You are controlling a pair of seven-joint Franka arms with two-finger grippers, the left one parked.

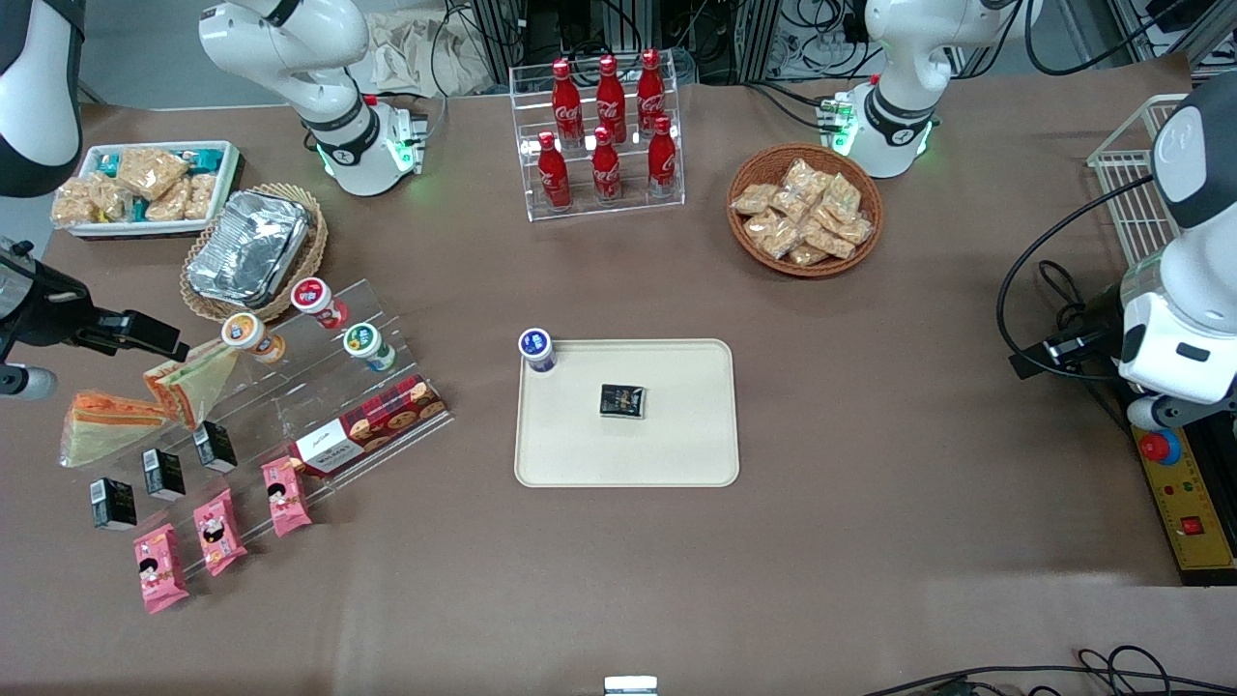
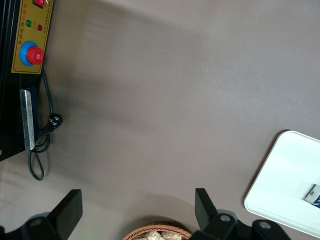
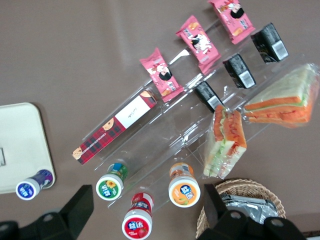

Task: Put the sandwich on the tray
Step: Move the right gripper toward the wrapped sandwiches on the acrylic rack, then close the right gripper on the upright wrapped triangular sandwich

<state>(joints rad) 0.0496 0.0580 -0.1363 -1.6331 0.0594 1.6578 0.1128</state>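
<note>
Two sandwiches sit on the clear tiered stand (image 1: 290,406) at the working arm's end of the table: one sandwich (image 3: 227,142) stands on edge just ahead of the fingertips, touching the second sandwich (image 3: 282,100), which lies flat farther out from them. The gripper (image 3: 147,207) hovers above the stand with its fingers (image 3: 80,205) spread wide apart and nothing between them. Three small cups (image 3: 182,190) lie on the stand's top step, right under the fingers, beside the wicker basket holding the foil tray (image 1: 249,242). Three black packets (image 3: 239,70) and three pink packets (image 3: 197,42) lie farther from the fingers, with one red tartan box (image 3: 112,132) on the lowest step. The tray (image 1: 676,454) is well away from the fingers, mid-table, carrying one blue-lidded cup (image 1: 536,349) at its corner and one dark packet (image 1: 622,400). Six red bottles (image 1: 607,126) stand in a clear rack. One round basket of snack bags (image 1: 805,209) and one white bin of snacks (image 1: 145,186) rest on the brown table (image 1: 870,541).
</note>
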